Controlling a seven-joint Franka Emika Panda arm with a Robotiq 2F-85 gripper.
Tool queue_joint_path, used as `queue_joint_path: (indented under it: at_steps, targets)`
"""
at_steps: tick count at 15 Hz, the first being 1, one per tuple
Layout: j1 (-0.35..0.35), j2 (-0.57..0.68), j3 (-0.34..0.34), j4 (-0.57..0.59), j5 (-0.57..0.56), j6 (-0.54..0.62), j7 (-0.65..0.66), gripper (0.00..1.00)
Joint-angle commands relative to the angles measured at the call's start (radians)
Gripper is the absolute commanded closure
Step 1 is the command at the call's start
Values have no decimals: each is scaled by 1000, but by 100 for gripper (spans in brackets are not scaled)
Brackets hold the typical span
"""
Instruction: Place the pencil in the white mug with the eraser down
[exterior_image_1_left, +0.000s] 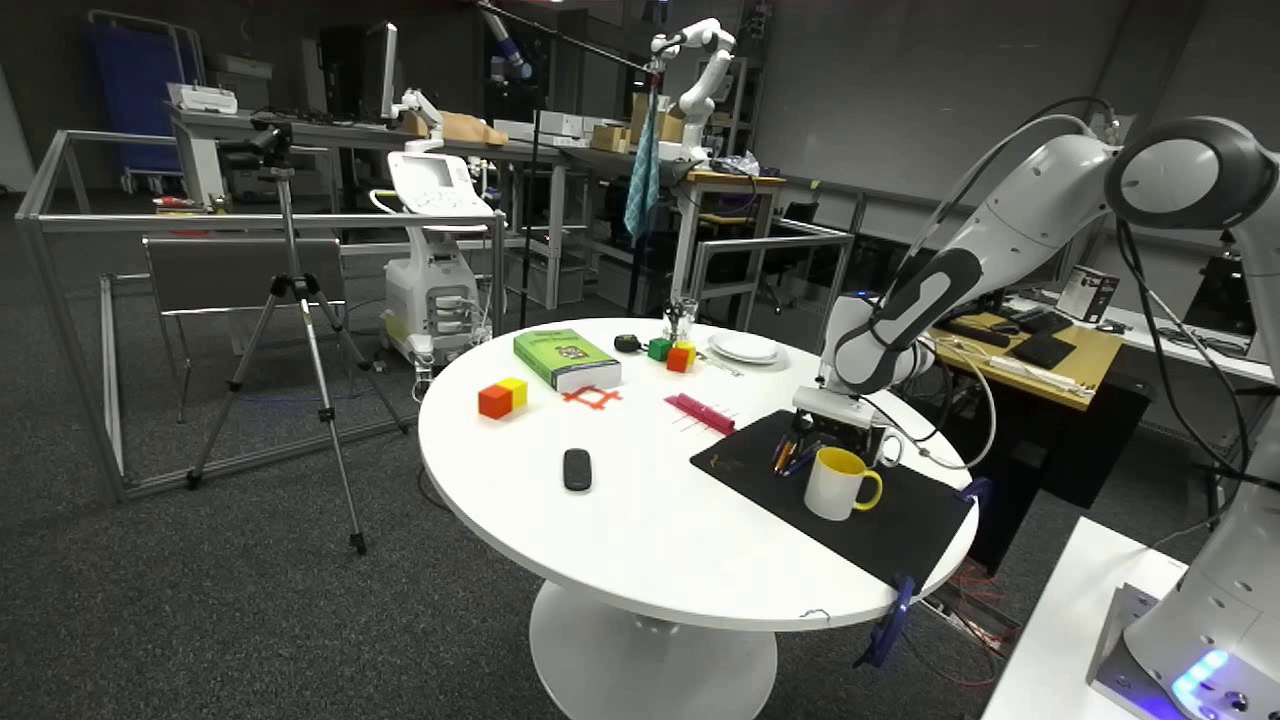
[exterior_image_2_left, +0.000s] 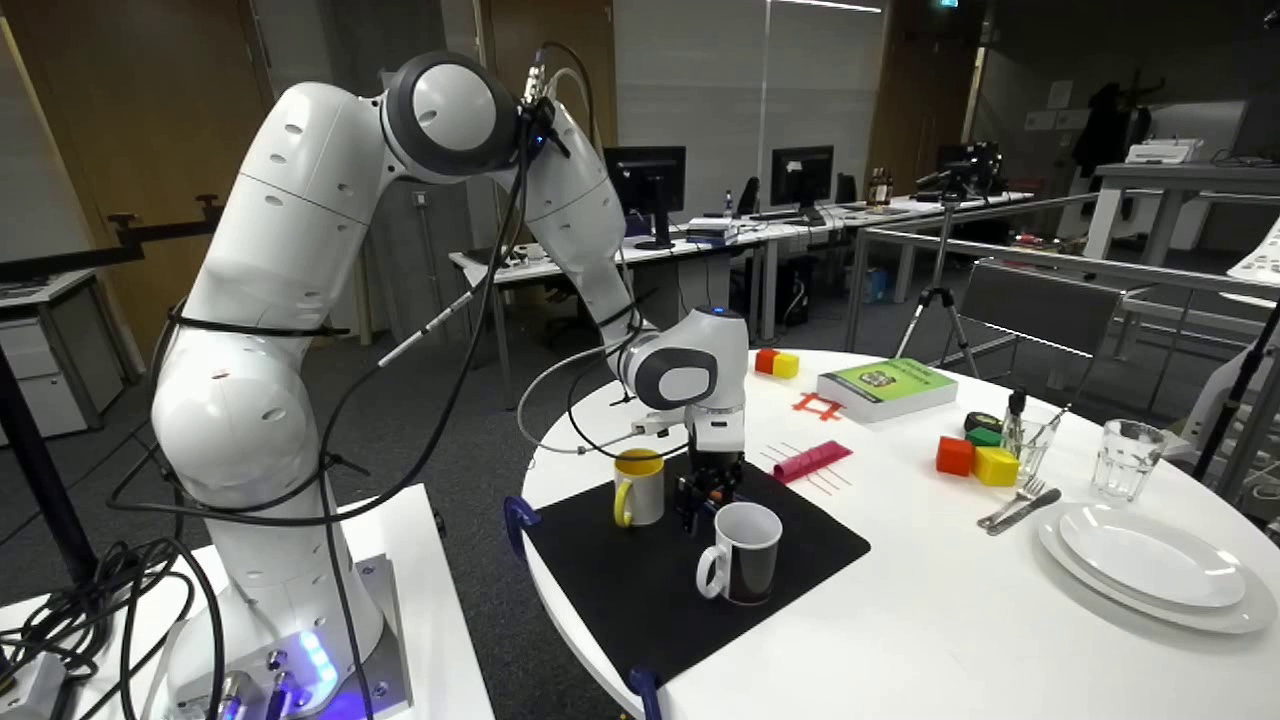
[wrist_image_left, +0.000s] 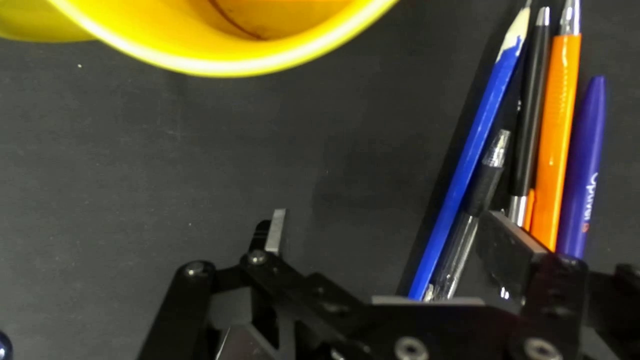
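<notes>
Claw (wrist_image_left: 393, 231) spread wide; in wrist view, blue pencil (wrist_image_left: 473, 150) lies on black mat (wrist_image_left: 200, 150) between its jaws, pens (wrist_image_left: 557, 150) right of it. White mug (exterior_image_1_left: 833, 487) upright on mat, nearer than claw in an exterior view.

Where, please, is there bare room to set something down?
Bare white tabletop: between the black oblong object and black rectangular mat; between that mat and the stacked white plates. Crowded: around the end effector, near the blue pencil and yellow-lined white mug.
</notes>
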Motion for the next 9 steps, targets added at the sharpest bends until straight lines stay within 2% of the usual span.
queue_joint_path:
  at_steps: [1, 9]
  targets:
    - [-11, -7, 8, 12, -16, -38, -3, 0]
    - [-15, -1, 15, 20, -15, -69, -6, 0]
